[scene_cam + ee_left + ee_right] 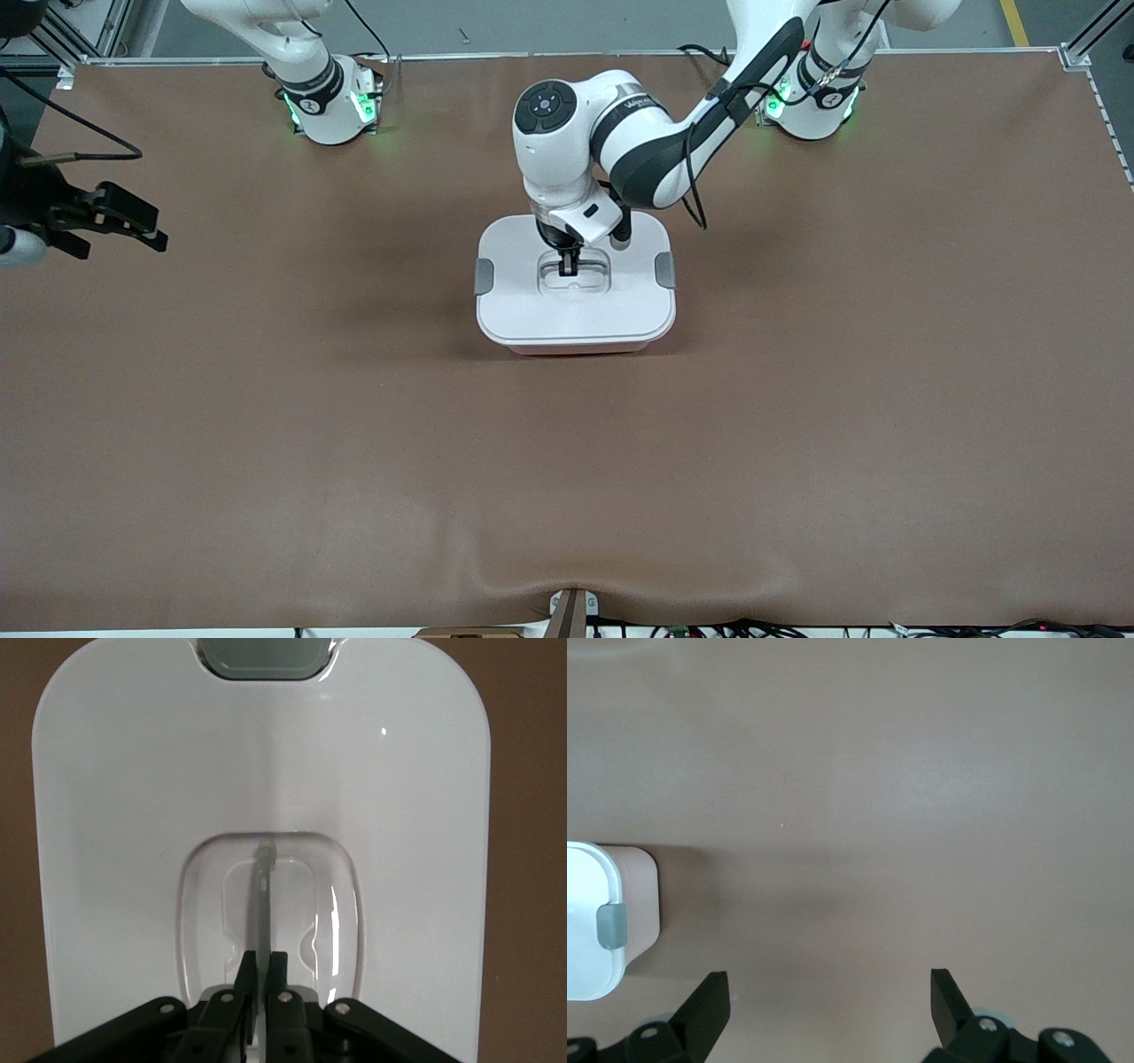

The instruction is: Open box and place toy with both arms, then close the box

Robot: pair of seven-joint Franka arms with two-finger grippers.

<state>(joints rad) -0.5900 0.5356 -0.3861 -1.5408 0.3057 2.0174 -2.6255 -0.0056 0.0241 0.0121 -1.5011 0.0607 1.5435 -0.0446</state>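
A: Front view first. Where's the left gripper (pixel 568 263)?

B: It's down in the lid's recess, at the middle of the box (pixel 576 288), which sits mid-table with its lid on. The jaws are pinched tight on the handle (pixel 574 276). A grey clip (pixel 484 276) sits on the lid edge to either side of the claw.

A: And the right gripper (pixel 133 221)?

B: It waits well off toward the right arm's end of the table, fingers spread, holding nothing. I see no toy anywhere on the table.

A: Left wrist view?

B: The fingertips (pixel 245 979) are squeezed together on the thin clear handle (pixel 264 895), which stands up on edge out of the recess, straight ahead of the claw. One clip (pixel 263 656) lies at the lid edge further ahead.

A: How will the lid handle?

B: Stiff, light plastic, I'd judge, and glossy, so probably slippery. The handle is the sensible hold, being narrow enough to pinch, though a thin bail may swivel and let the lid tilt when raised.

A: Right wrist view?

B: Wide-open fingers (pixel 704 1014) over bare table, with a corner of the box (pixel 594 921) and one clip (pixel 611 927) off to one side of the claw.
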